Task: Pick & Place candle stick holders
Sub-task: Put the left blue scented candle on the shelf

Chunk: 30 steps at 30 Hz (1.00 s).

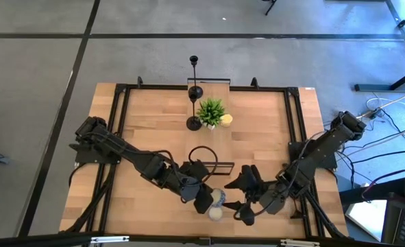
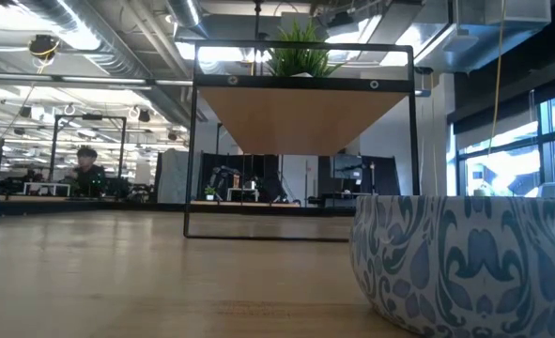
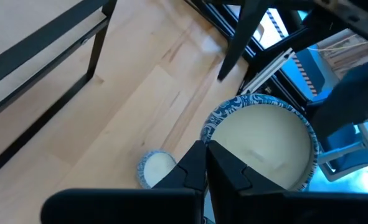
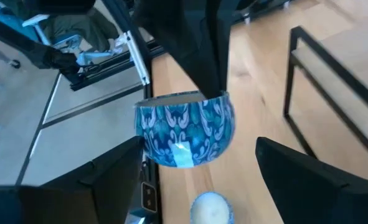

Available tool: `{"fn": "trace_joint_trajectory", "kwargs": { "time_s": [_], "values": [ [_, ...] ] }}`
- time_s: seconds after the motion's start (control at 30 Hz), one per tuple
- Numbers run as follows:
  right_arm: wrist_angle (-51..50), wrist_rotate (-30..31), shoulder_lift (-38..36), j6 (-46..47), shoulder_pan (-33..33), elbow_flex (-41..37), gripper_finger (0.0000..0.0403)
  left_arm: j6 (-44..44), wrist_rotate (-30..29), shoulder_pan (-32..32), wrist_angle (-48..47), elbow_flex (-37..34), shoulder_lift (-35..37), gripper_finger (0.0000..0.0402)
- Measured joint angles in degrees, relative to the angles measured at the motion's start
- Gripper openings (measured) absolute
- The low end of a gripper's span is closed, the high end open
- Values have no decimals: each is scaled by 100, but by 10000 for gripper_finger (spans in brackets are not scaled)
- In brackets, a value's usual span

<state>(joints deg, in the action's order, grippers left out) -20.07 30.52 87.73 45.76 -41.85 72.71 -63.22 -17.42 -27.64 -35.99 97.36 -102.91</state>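
Two black candle stick holders (image 1: 196, 91) (image 1: 193, 123) stand upright on their round bases at the far middle of the table, no gripper near them. Near the front edge my left gripper (image 1: 203, 199) (image 3: 207, 149) is shut on a blue-patterned candle cup (image 4: 184, 127) (image 3: 261, 143) filled with cream wax. My right gripper (image 1: 247, 209) (image 4: 199, 144) is open, level with the cup on its right. Its fingers stand on either side of the cup without touching it. My left gripper pinches the cup's rim (image 3: 210, 135) between its two fingers, at the edge nearest that arm. The fingers (image 4: 199, 56) come down at it slanting from the table's left. In the right wrist view the cup hangs below them, slightly tilted, above the table.
A small white candle (image 1: 216, 215) (image 4: 208, 208) lies on the table under the cup. A black wire frame (image 1: 212, 165) stands at the table's middle. A green plant (image 1: 211, 110) and a yellow candle (image 1: 226, 119) sit beside the holders. A person (image 2: 87, 169) sits far off in the room.
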Motion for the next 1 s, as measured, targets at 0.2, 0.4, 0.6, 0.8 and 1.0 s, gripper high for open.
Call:
{"fn": "trace_joint_trajectory", "kwargs": {
  "time_s": [0.2,0.4,0.6,0.8,1.0],
  "values": [
    [268,-425,208,-127,165,0,315,42,-51,0,16,0,0,2],
    [407,-423,259,-179,187,0,315,58,-41,-4,23,2,-2,2],
    [524,-468,259,-293,245,-2,315,87,3,-2,17,2,-2,2],
    [578,-465,259,-315,283,-2,315,101,11,-1,22,4,-2,2],
    [684,-445,259,-114,324,0,334,103,-31,0,100,4,-7,2]
  ]
}}
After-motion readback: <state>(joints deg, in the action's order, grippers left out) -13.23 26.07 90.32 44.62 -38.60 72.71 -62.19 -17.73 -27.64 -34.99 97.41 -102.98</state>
